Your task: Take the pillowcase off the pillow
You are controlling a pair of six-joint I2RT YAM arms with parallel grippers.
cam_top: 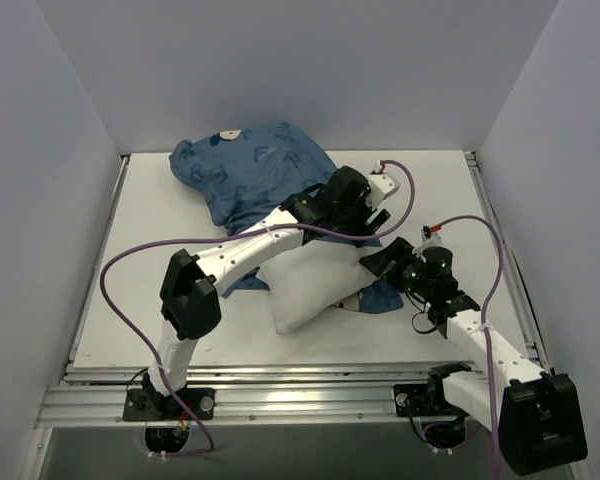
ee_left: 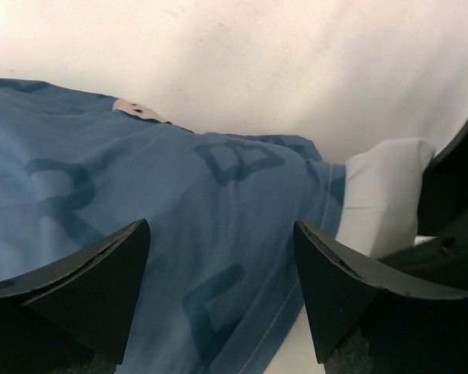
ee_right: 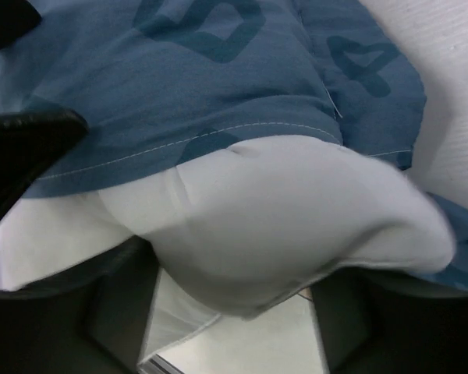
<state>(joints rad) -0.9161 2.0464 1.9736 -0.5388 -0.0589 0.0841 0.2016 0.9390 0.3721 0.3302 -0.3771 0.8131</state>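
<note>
Two arms: bolted at the near edge; both reach inward over the bedding; purple cables [cam_top: 115,265] loop off them above the surface
Tabletop [cam_top: 150,200]: flat, white, matte; a few faint scuffs show in the left wrist view
Room: plain pale walls close in on three sides; back wall [cam_top: 300,70], left wall [cam_top: 40,200], right wall [cam_top: 570,180]
Near edge: a silver metal rail [cam_top: 310,400] runs along the front
Pillowcase [cam_top: 255,170]: blue with darker letters; bunched toward the back, left of centre; its stitched hem lies across the pillow
Pillow [cam_top: 310,285]: white, plump; its near end sticks out bare toward the front
Left hand [ee_left: 220,234]: fingers apart, poised over the blue fabric, clamped on nothing
Right hand [cam_top: 378,262]: at the pillow's right side, where the hem meets white; cannot tell whether it grips
</note>
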